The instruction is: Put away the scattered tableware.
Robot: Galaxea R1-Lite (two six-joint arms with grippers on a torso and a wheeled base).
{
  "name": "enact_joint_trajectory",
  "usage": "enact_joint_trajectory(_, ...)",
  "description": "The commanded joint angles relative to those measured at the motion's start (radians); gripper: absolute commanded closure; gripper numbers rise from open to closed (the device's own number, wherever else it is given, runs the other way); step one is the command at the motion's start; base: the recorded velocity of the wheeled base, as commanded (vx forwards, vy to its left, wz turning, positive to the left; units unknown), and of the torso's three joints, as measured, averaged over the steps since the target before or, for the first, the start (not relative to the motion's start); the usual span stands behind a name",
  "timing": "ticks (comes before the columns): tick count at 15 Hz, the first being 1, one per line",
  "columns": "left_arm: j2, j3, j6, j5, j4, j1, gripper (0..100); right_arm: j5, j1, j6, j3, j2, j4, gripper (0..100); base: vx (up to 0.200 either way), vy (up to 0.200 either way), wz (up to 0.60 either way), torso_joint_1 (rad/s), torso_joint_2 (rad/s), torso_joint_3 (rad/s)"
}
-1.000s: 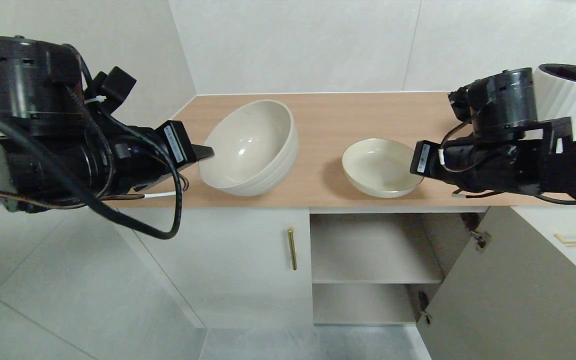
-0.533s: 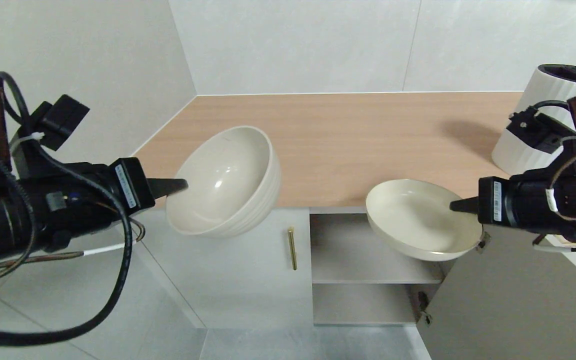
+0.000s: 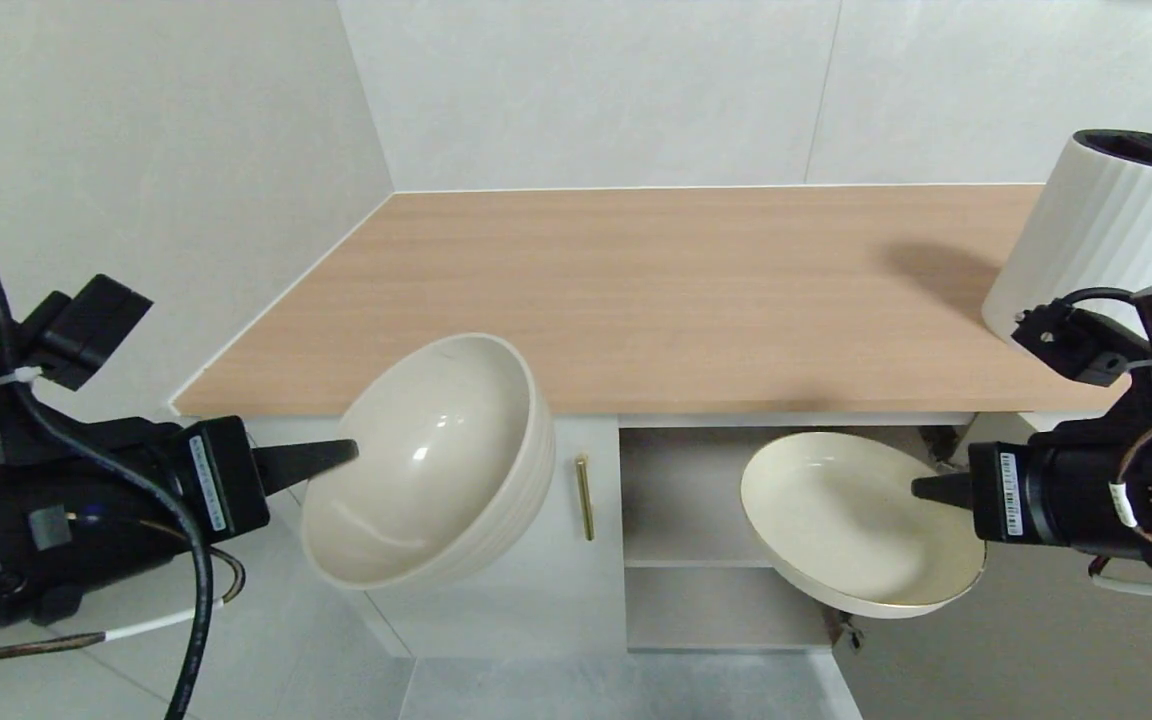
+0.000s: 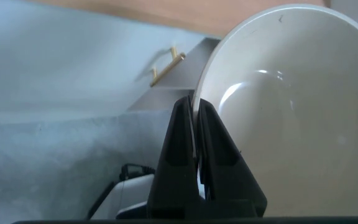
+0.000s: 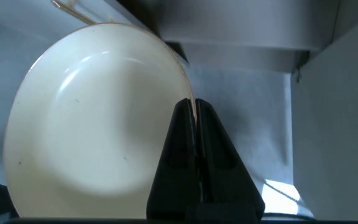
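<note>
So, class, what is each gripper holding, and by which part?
The left gripper holds the deep bowl by its rim; the right gripper holds the shallow bowl by its rim.

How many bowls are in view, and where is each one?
2. The left hand grips the deep bowl by its rim, in front of the closed cabinet door. The right hand grips the shallow bowl in front of the open cabinet. Others may hide behind the closed door.

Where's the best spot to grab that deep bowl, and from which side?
Pinch the deep bowl at its rim, coming from the side: one finger inside the wall, one outside, as the left gripper holds it. It is too wide to span, but its wall is thin.
</note>
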Motion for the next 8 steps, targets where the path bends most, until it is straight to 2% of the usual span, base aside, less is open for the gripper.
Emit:
enact_joint_trajectory(1,0.016,0.003,-0.001,-0.004,0.000,-0.003,100,-0.001,0.000,0.002,0.002,0.043,-0.003,100,0.000,0.000,0.00,0.000,0.00,0.000)
enact_joint_trajectory(5,0.033,0.003,-0.001,-0.007,0.000,-0.003,100,-0.003,-0.001,0.002,0.002,0.046,-0.005,100,-0.200,0.000,0.00,0.006,0.00,-0.004)
enact_joint_trajectory(8,0.030,0.005,-0.001,-0.007,0.000,-0.003,100,-0.003,-0.009,0.002,0.002,0.051,-0.003,100,0.000,0.000,0.00,0.000,0.00,0.000)
